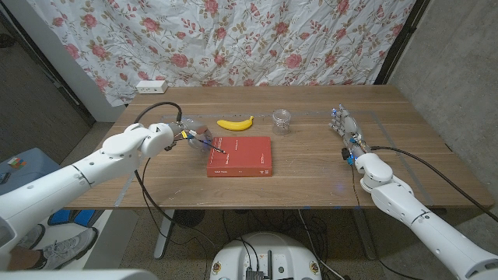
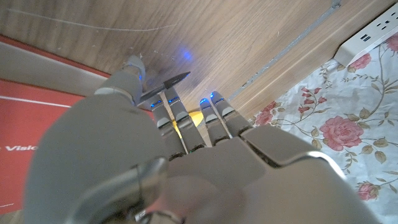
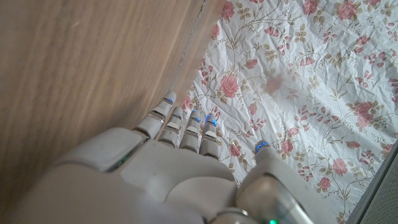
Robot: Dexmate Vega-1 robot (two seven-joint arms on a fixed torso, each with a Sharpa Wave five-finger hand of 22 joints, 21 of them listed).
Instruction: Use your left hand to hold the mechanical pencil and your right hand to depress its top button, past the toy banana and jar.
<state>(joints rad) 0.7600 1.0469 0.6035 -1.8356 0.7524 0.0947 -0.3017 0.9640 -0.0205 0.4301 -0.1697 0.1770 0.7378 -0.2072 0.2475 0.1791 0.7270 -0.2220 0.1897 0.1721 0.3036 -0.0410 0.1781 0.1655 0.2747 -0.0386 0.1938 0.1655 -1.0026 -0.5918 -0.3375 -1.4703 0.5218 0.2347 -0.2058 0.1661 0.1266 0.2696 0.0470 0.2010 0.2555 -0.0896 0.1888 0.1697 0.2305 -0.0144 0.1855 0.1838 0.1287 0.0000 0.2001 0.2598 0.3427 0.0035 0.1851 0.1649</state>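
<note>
Found the thin dark mechanical pencil (image 1: 208,142) pinched in the left robot hand (image 1: 180,134) by the flat red book (image 1: 240,156), the right robot hand (image 1: 347,129) open and empty well apart; probably light, stiff, slippery, best gripped mid-barrel, top button free.

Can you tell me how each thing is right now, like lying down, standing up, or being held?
mechanical pencil: held in the left hand, tip over the book's corner.
left hand: holds the pencil.
right hand: holds nothing, fingers apart, above the table.
toy banana: lying on the table, untouched.
jar: upright, looks empty.
red book: closed, lying flat.
power strip: lying at the table's far left edge.
</note>
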